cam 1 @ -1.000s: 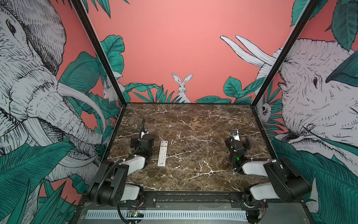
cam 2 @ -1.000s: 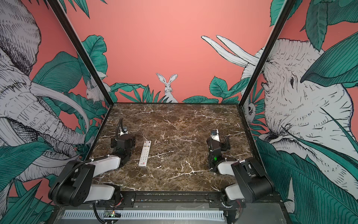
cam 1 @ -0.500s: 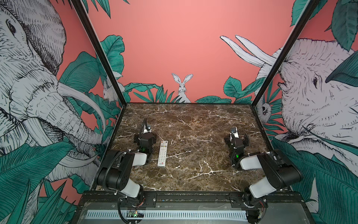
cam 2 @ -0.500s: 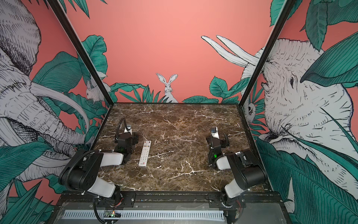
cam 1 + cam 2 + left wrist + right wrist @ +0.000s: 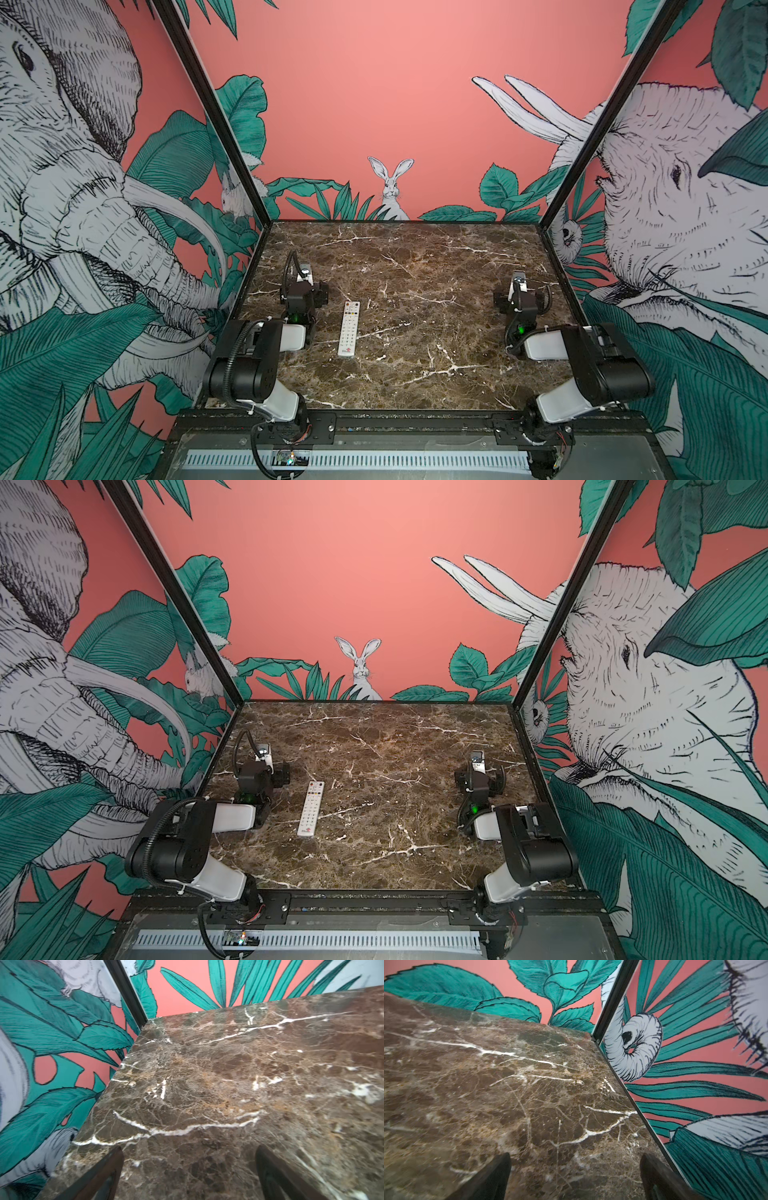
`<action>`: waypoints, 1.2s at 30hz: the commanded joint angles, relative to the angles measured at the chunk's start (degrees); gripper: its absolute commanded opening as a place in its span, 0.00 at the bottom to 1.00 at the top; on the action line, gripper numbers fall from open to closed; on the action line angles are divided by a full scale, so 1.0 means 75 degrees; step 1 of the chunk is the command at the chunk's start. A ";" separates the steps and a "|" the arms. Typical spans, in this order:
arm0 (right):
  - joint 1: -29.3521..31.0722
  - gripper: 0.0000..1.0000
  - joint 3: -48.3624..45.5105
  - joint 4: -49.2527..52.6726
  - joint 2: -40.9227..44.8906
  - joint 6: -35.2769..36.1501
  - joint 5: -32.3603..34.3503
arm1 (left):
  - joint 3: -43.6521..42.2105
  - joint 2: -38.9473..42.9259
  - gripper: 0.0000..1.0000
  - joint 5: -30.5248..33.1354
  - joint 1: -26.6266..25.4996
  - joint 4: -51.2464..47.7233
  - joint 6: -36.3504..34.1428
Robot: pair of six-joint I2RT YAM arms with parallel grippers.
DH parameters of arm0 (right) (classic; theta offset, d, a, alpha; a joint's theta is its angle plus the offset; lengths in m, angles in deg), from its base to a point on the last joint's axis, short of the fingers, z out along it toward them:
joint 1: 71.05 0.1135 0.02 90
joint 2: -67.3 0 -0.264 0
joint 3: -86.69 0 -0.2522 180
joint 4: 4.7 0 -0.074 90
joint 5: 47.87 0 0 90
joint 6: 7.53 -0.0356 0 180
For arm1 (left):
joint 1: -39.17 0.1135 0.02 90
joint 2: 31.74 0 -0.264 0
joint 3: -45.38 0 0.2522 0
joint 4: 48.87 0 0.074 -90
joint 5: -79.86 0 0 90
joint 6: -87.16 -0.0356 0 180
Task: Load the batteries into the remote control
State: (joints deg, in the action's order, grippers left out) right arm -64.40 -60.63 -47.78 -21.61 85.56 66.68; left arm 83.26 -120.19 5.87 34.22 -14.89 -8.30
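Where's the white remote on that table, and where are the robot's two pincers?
remote control (image 5: 348, 328), in a top view, middle of its button face.
left gripper (image 5: 189, 1150), left wrist view, midway between its open fingertips.
right gripper (image 5: 575, 1157), right wrist view, midway between its open fingertips.

Both top views look down from high over the near edge of the marbled surface (image 5: 415, 270), facing the painted rabbit (image 5: 390, 187) on the far wall (image 5: 374, 104); they share almost the whole scene — the surface from edge to edge; the left wrist view sits low and close over the surface, facing the corner (image 5: 145, 1024) left of the rabbit; the right wrist view — as near — faces the corner right of it.
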 commanded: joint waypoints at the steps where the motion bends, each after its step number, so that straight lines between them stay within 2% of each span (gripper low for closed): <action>1: 0.0013 0.99 0.0130 -0.0036 -0.0009 -0.0402 -0.0223 | -0.0131 0.0027 1.00 -0.0172 0.0004 0.0291 0.0084; 36: -0.0074 0.99 0.0243 0.0064 -0.0042 -0.0535 -0.0145 | -0.0182 -0.0026 1.00 -0.0154 0.0006 0.0454 0.0094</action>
State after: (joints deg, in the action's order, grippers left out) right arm -64.74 -59.80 -45.72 -21.69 82.39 65.59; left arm 82.56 -120.32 5.23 34.22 -13.36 -8.19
